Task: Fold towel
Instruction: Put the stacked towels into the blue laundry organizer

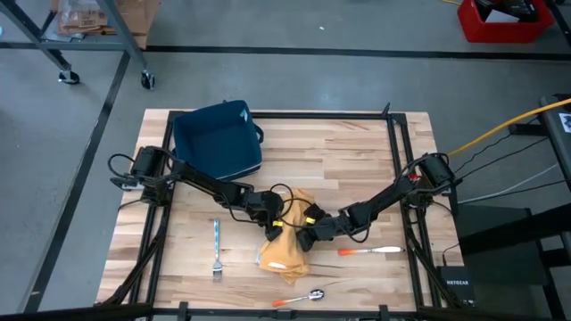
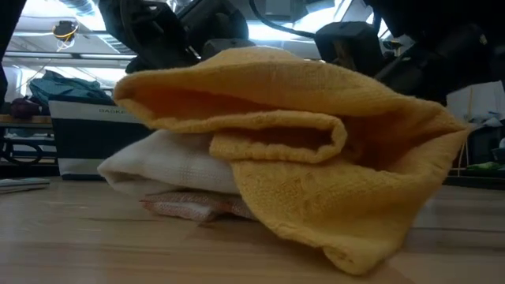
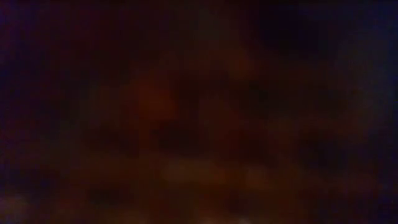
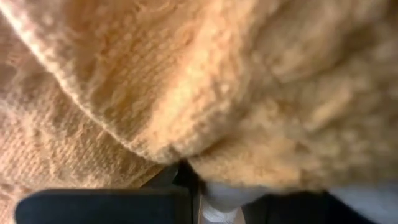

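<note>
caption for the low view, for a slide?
Yellow towel bunched and half-folded over a white cloth on the wooden table, arms behind.

Setting: we take it for a lab or workshop.
Evidence: we note a grey concrete floor (image 1: 71, 134), wheeled rack (image 1: 62, 40), red bin (image 1: 504, 22), yellow cable (image 1: 500, 129).

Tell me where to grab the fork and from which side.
Grip the fork at mid-handle, coming straight down from above. It lies flat and alone on the table, its long axis toward the blue bin, so the fingers should close across its narrow width.
</note>
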Motion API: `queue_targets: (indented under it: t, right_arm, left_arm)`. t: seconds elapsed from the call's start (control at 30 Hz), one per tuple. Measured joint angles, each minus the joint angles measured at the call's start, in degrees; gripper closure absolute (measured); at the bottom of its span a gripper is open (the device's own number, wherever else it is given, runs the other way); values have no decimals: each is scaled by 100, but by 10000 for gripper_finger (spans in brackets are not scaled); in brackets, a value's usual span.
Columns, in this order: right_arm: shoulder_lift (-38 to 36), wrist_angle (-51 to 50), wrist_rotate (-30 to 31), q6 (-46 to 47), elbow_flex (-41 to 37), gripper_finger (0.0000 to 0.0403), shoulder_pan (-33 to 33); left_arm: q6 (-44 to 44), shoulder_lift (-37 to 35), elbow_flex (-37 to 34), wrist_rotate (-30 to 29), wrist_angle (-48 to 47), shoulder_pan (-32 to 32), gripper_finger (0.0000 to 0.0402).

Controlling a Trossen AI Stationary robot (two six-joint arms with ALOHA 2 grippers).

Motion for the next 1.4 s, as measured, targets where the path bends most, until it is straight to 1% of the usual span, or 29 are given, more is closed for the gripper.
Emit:
queue_targets:
  t: [0.2,0.37,0.53,0.6,0.7,0.8,0.97,1.1,1.4]
  right_arm:
    - [-13,-191,33,-224,113,325,0]
    - [-226,-468,129,-608,122,325,-2]
    - [-531,-564,251,-1055,122,325,-46]
    - [-596,-593,363,-1124,131,325,-103]
    - [-674,-620,377,-1147,133,325,-235]
    - [-709,-641,273,-1151,181,325,-351]
    - [-713,-1330,27,-1584,542,325,-552]
    - [-721,-1516,-228,-1820,824,330,-704]
    - [-723,-1649,-423,-2229,1500,330,-989]
  left_arm:
    - [50,-10,0,-12,-35,-11,340]
    - [76,-111,4,-75,-33,-17,340]
    - [341,-483,4,-217,-347,89,342]
    - [463,-645,5,-259,-547,152,342]
    - [619,-837,7,-354,-758,207,342]
    - [708,-957,7,-473,-942,210,343]
    - [800,-1063,7,-640,-1160,223,343]
    - [1108,-1405,7,-697,-1612,245,343]
    - [1784,-2431,20,-1284,-2703,246,343]
